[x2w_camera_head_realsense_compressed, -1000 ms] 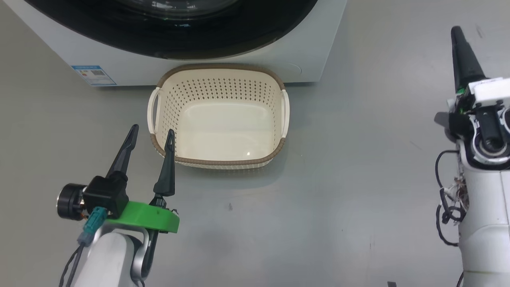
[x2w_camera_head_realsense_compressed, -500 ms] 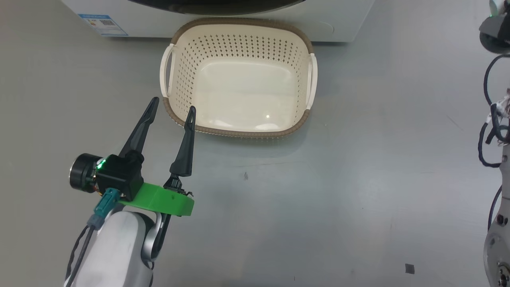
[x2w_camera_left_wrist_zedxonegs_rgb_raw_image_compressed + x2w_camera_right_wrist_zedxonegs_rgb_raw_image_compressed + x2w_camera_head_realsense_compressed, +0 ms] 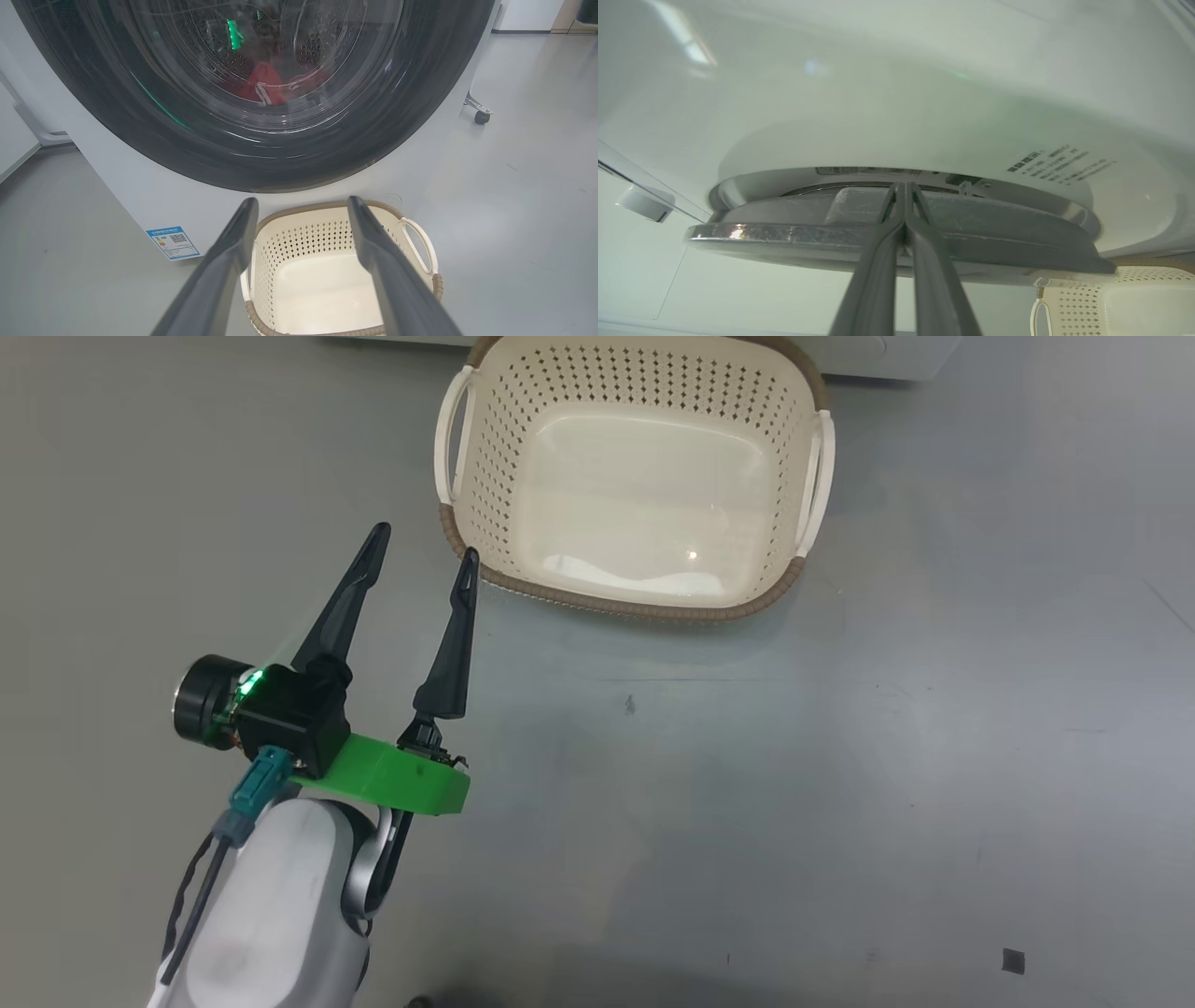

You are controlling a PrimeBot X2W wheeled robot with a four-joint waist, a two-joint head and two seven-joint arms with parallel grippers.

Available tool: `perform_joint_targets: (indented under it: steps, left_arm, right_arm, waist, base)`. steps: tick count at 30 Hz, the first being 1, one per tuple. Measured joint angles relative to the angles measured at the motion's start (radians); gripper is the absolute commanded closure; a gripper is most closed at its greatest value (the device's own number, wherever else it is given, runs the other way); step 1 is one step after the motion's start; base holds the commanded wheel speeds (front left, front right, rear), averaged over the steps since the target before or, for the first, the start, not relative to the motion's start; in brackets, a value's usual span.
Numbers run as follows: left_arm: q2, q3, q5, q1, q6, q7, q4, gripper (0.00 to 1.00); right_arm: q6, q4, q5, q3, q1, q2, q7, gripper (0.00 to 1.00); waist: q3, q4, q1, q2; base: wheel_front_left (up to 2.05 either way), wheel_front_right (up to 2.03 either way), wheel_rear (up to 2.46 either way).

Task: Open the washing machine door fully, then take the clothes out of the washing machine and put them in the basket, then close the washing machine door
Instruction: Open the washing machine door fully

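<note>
The basket (image 3: 485, 476) sits on the floor before the washing machine (image 3: 140, 196), red clothes (image 3: 261, 86) inside behind glass, the left gripper (image 3: 425, 541) spread wide by its corner, the right gripper (image 3: 903, 185) pressed together at the rim of the door (image 3: 784, 233).

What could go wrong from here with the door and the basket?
The shut right gripper sits at the thin edge of the washing machine door and could slip off. The open left gripper hangs beside a corner of the basket; a swing might knock it aside.
</note>
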Motion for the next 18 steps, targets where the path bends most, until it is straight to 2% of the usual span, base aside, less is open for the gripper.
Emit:
perform_joint_targets:
  steps: [5,18]
  left_arm:
    - [-0.002,-0.014,-0.018,-0.014,0.000,0.000,-0.002,0.00]
    - [-0.005,-0.022,-0.052,-0.032,0.013,-0.004,-0.008,0.00]
  right_arm:
    - [-0.012,0.033,-0.017,0.014,-0.065,-0.013,0.018,1.00]
    - [-0.013,0.125,-0.016,0.039,-0.142,-0.026,0.086,1.00]
  waist:
    - [0.022,0.025,0.0000,0.0000]
    - [0.049,0.053,-0.0001,0.0000]
  base:
    - [0.00,0.00,0.00]
    - [0.00,0.00,0.00]
